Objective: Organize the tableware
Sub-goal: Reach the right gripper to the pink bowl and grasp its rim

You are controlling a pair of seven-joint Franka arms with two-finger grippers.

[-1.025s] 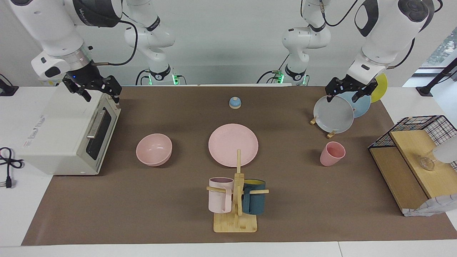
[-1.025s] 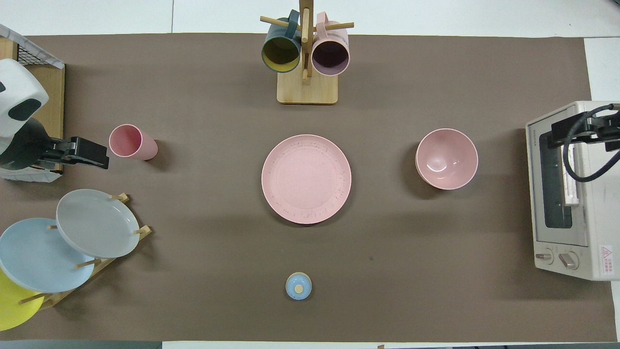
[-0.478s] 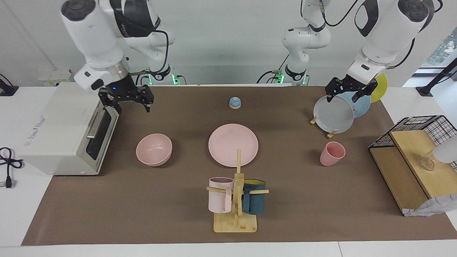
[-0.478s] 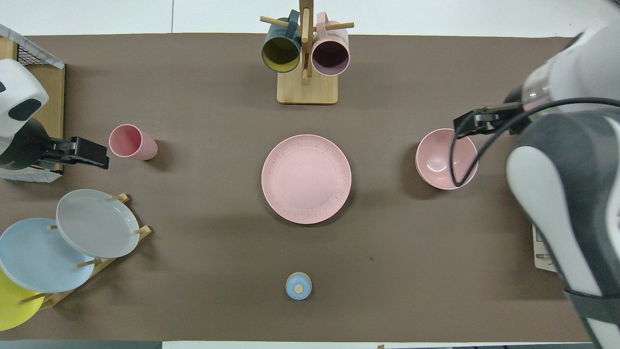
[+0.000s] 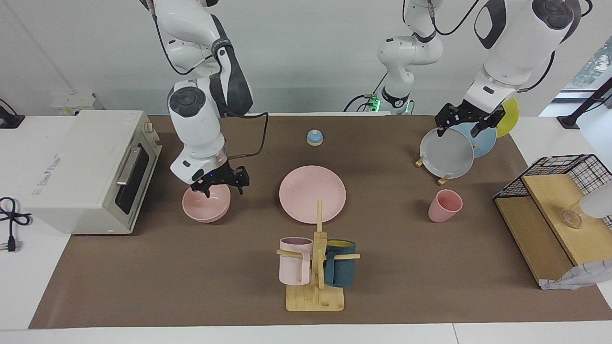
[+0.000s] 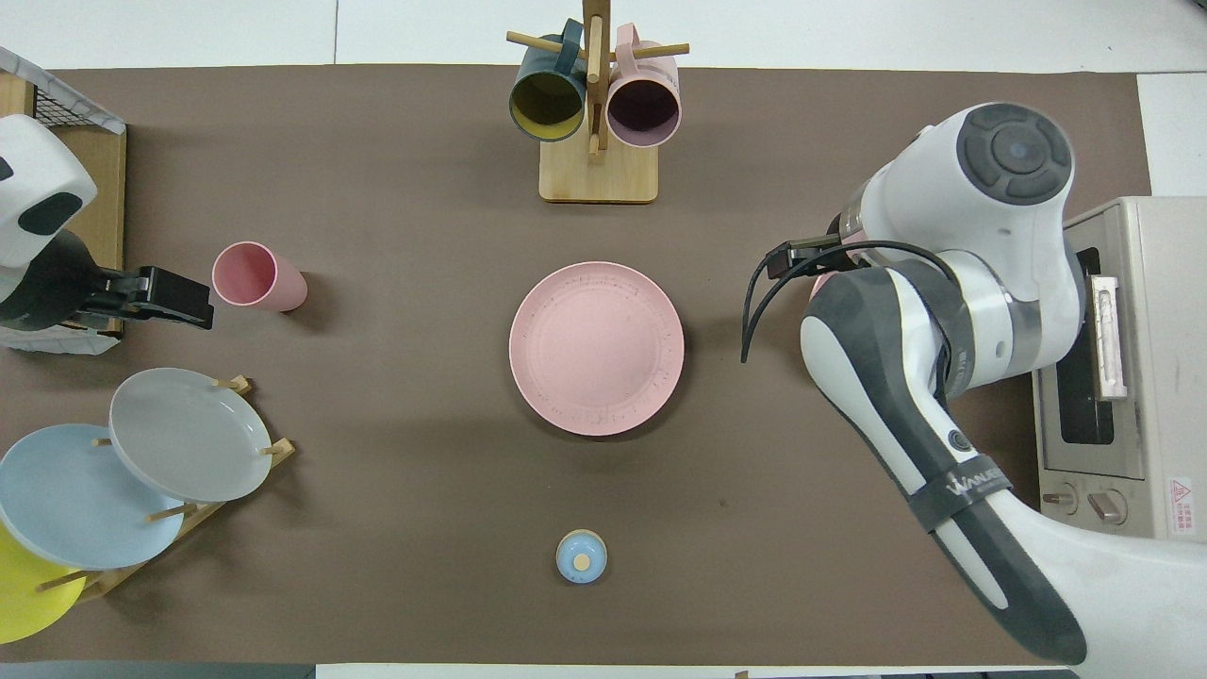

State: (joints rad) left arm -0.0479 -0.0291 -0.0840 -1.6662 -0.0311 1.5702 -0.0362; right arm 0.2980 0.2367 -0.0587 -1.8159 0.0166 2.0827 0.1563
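Observation:
The pink bowl (image 5: 206, 206) stands toward the right arm's end of the table. My right gripper (image 5: 223, 186) is open and low over the bowl's rim, on the side farther from the robots. I cannot tell whether it touches. In the overhead view the right arm hides almost all of the bowl. The pink plate (image 5: 312, 193) lies flat at the table's middle and also shows in the overhead view (image 6: 596, 348). The pink cup (image 5: 444, 206) stands upright toward the left arm's end (image 6: 256, 276). My left gripper (image 5: 459, 129) is open, empty and waits high above the pink cup.
A toaster oven (image 5: 91, 172) stands at the right arm's end. A mug tree (image 5: 315, 267) with a pale pink and a dark blue mug stands farther from the robots than the plate. A rack (image 5: 447, 153) holds grey, blue and yellow plates. A small blue bell (image 5: 314, 137) and a wire shelf (image 5: 550, 210) are also here.
My right arm has swung from over the toaster oven toward the table's middle and come down over the pink bowl. The left arm and the tableware have not moved.

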